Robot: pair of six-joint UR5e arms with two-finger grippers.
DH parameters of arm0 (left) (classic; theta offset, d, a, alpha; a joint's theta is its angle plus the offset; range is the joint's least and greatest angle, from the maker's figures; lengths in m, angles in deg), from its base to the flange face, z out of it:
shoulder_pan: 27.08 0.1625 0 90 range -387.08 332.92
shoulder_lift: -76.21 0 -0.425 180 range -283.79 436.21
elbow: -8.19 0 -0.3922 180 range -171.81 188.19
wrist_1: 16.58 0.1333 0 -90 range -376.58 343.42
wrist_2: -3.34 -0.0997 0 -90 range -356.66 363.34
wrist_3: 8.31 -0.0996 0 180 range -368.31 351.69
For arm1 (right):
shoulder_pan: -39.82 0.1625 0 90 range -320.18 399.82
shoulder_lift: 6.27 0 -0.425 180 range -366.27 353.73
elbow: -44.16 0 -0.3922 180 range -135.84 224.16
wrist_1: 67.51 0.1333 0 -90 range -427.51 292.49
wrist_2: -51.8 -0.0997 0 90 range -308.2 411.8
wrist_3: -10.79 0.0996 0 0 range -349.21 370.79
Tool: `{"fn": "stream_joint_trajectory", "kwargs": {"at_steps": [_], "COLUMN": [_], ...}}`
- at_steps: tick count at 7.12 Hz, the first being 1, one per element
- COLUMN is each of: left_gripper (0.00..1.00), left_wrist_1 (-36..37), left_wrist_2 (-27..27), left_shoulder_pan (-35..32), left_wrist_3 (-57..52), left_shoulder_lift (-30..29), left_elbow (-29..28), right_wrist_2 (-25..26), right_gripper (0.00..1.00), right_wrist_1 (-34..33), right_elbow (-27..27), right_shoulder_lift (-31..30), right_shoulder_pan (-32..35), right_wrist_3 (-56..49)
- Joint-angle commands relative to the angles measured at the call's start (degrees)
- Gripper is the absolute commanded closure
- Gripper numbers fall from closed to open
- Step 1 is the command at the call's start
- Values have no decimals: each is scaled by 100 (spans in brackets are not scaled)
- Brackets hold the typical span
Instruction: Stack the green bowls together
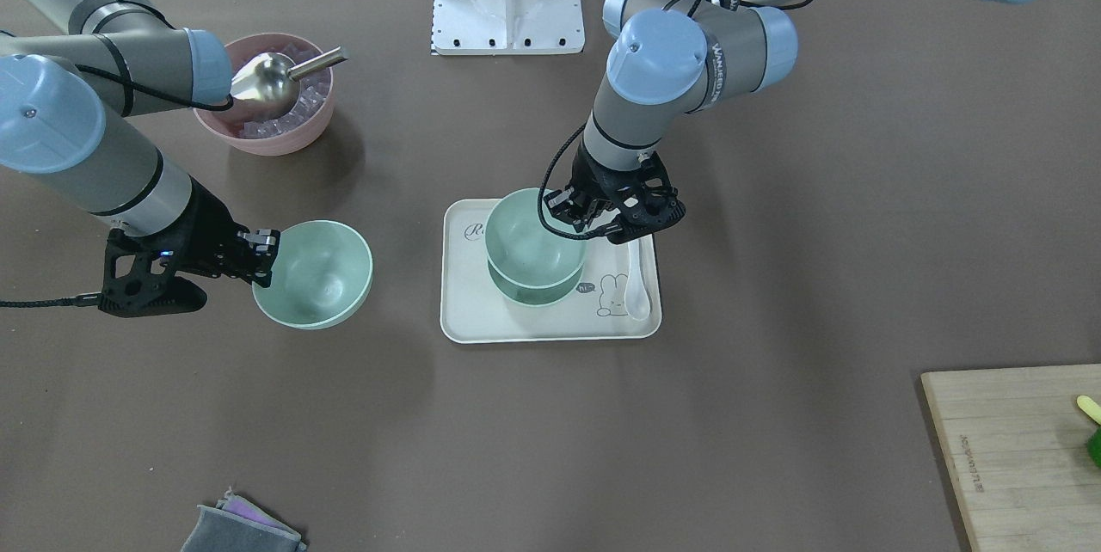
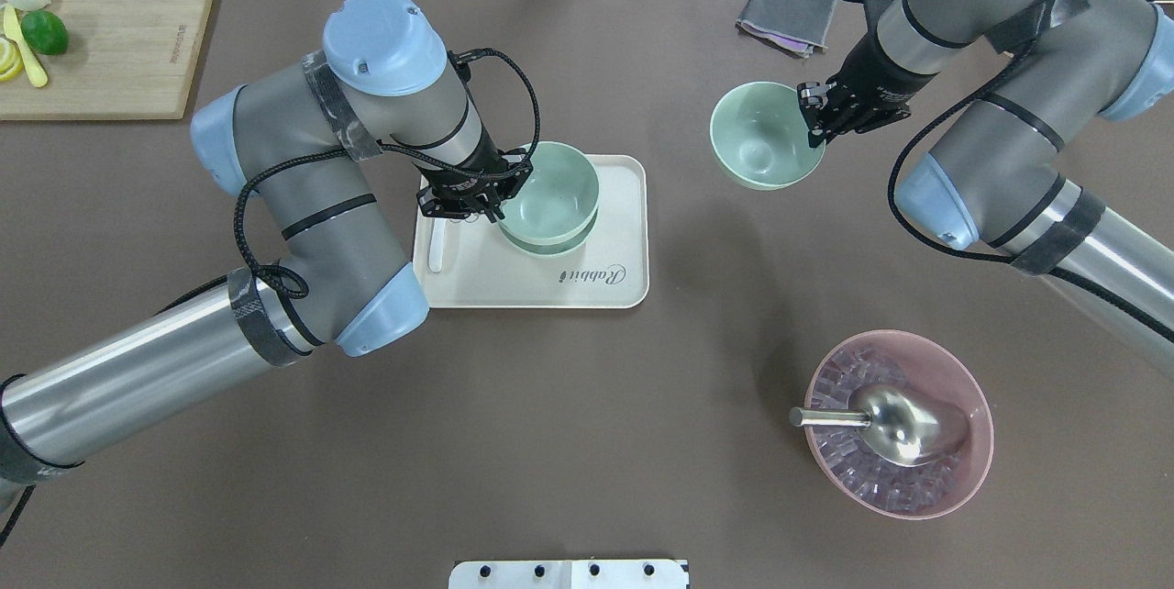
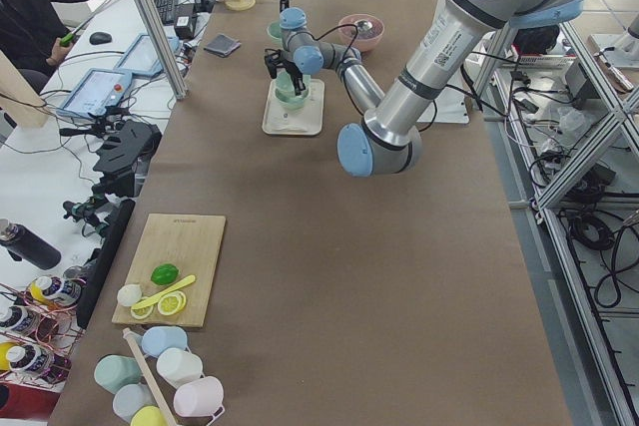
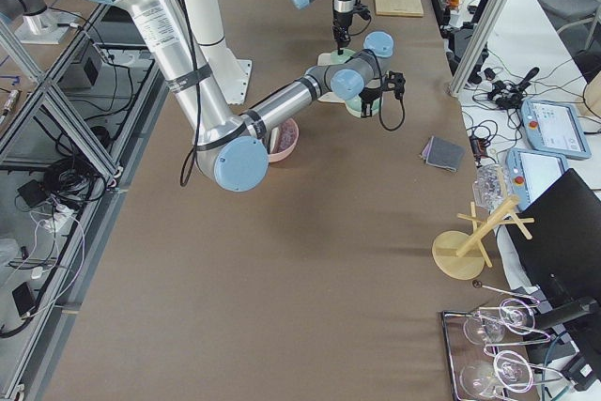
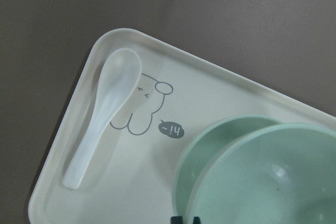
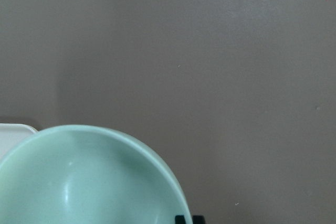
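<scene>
One green bowl is on the white tray point(image 2: 605, 286), with another above it. The lower green bowl point(image 2: 548, 247) rests on the tray, and the upper one point(image 2: 550, 190) is held just above it, slightly offset. My left gripper point(image 2: 500, 204) is shut on the upper bowl's rim point(image 1: 533, 230). The left wrist view shows both, upper point(image 5: 283, 177) over lower point(image 5: 210, 150). My right gripper point(image 2: 814, 121) is shut on the rim of the third green bowl point(image 2: 766, 147), to the right of the tray. This bowl also shows in the front view point(image 1: 314, 272) and in the right wrist view point(image 6: 89, 177).
A white spoon point(image 2: 437, 245) lies on the tray's left side. A pink bowl point(image 2: 899, 424) with ice and a metal scoop stands at the near right. A grey cloth point(image 2: 787, 11) lies at the far right. A wooden cutting board point(image 2: 101, 48) with fruit is at the far left.
</scene>
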Motion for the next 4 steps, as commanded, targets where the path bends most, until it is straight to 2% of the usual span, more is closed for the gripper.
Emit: {"fn": "stream_joint_trajectory", "kwargs": {"at_steps": [1,4], "left_gripper": [100,100], "left_wrist_1": [-17,-263], "left_wrist_2": [-11,-134], "left_shoulder_pan": [4,4], "left_wrist_3": [-5,12], "left_shoulder_lift": [-8,-87], "left_elbow": [-77,-332], "right_wrist_2": [9,35], "right_gripper": [100,100], "right_wrist_1": [0,0], "right_elbow": [-6,-24], "right_shoulder_lift": [0,-9], "right_shoulder_pan": [1,1], "right_wrist_3": [1,-7]}}
